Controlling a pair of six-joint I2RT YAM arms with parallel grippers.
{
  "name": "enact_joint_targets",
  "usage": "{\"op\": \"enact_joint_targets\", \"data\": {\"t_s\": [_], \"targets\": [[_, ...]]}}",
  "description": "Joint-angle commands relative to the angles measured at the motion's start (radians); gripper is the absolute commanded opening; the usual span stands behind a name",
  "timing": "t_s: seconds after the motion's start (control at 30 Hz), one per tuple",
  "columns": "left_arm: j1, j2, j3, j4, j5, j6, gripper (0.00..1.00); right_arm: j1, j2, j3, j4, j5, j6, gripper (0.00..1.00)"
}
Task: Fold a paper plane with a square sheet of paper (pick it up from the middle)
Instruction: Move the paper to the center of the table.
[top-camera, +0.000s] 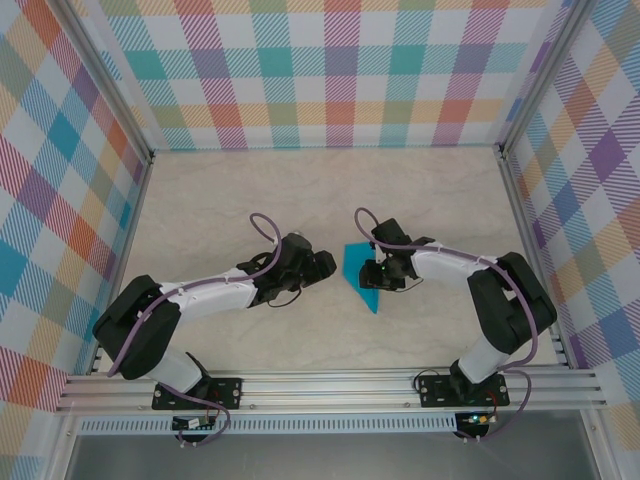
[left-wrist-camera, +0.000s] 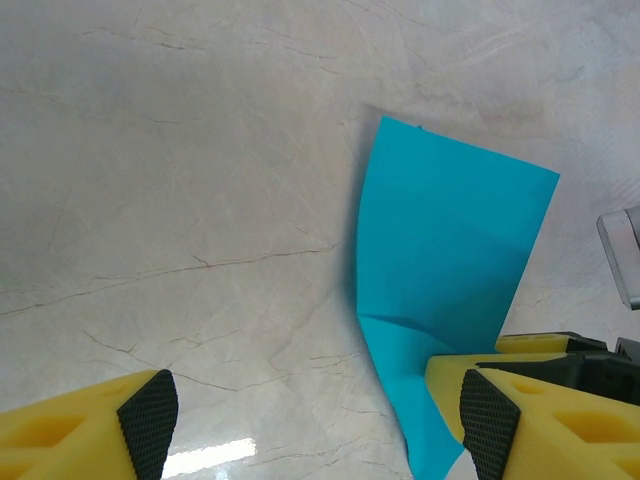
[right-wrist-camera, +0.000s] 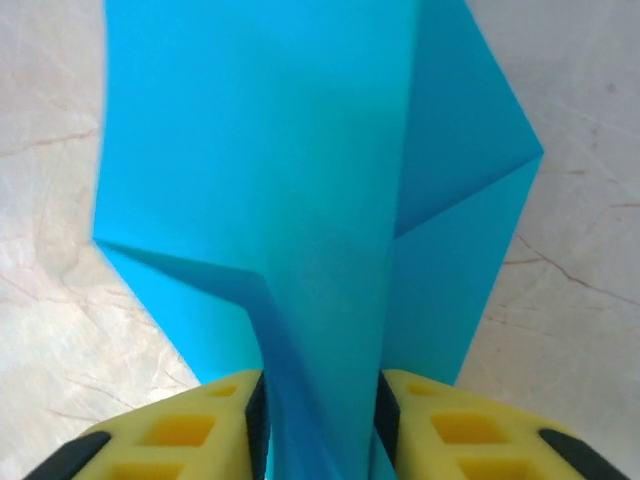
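Between the grippers: a teal paper (top-camera: 356, 272) lies on the counter (top-camera: 300, 190), about mid-width and nearer the arms than the back wall.
Paper shape: partly folded, with a straight far edge and a near end narrowing to a point. From the right wrist, a slanted flap shows on the right side of the paper (right-wrist-camera: 300, 180), and a ridge rises along its middle.
Right gripper (top-camera: 378, 272): at the paper's right edge. The wrist view shows this gripper (right-wrist-camera: 322, 425) closing around the raised ridge, with the yellow fingers (right-wrist-camera: 170, 435) on both sides of it.
Left gripper (top-camera: 322, 265): just left of the paper, pointing at it. The wrist view shows this gripper (left-wrist-camera: 320, 425) spread wide and holding nothing, its black pads (left-wrist-camera: 150, 420) far apart.
Left wrist view: the paper (left-wrist-camera: 445, 250) sits toward the right with a short crease low on it. The right-hand finger overlaps the paper's near corner, and whether they touch cannot be told.
Counter: pale marbled stone, glossy.
Walls (top-camera: 330, 70): bright plaid panels on three sides.
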Motion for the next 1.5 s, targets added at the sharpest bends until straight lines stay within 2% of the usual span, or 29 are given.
{"op": "enact_joint_targets", "data": {"t_s": [0.0,0.1,0.2,0.43,0.57,0.7,0.8,1.0,1.13,1.23,1.3,1.37,1.4,1.47], "targets": [[0.005,-0.001,0.030,-0.017,0.000,0.019,0.77,-0.001,-0.002,0.017,0.018,-0.035,-0.006,0.23],[0.005,-0.013,0.026,-0.034,-0.010,0.022,0.77,-0.002,-0.013,0.006,0.033,-0.068,0.005,0.11],[0.004,-0.046,0.013,-0.062,-0.032,0.025,0.77,-0.004,-0.046,-0.029,0.102,-0.175,0.037,0.00],[0.004,-0.193,-0.041,-0.154,-0.116,0.018,0.78,-0.001,-0.051,-0.089,0.331,-0.485,0.133,0.00],[0.005,-0.310,-0.091,-0.184,-0.150,0.004,0.78,0.016,0.006,-0.121,0.546,-0.650,0.239,0.01],[0.004,-0.405,-0.144,-0.170,-0.149,0.001,0.78,0.053,0.105,-0.119,0.652,-0.705,0.292,0.01],[0.005,-0.420,-0.165,-0.150,-0.119,0.011,0.77,0.056,0.159,-0.142,0.697,-0.706,0.312,0.01],[0.004,-0.326,-0.129,-0.050,0.024,0.068,0.74,0.052,0.219,-0.161,0.691,-0.698,0.305,0.02],[0.004,-0.198,0.007,-0.077,0.123,0.139,0.66,0.041,0.251,-0.178,0.703,-0.692,0.310,0.03],[0.006,-0.059,0.150,-0.229,0.080,0.155,0.54,0.038,0.255,-0.192,0.698,-0.677,0.307,0.04],[0.008,0.060,0.249,-0.333,0.073,0.167,0.38,0.035,0.251,-0.198,0.696,-0.672,0.305,0.06],[0.009,0.161,0.319,-0.364,0.100,0.170,0.20,0.033,0.246,-0.197,0.686,-0.663,0.301,0.07],[0.010,0.203,0.353,-0.395,0.087,0.161,0.14,0.033,0.246,-0.197,0.682,-0.661,0.299,0.07],[0.009,0.253,0.382,-0.415,0.074,0.148,0.10,0.033,0.245,-0.196,0.679,-0.657,0.300,0.08]]}}
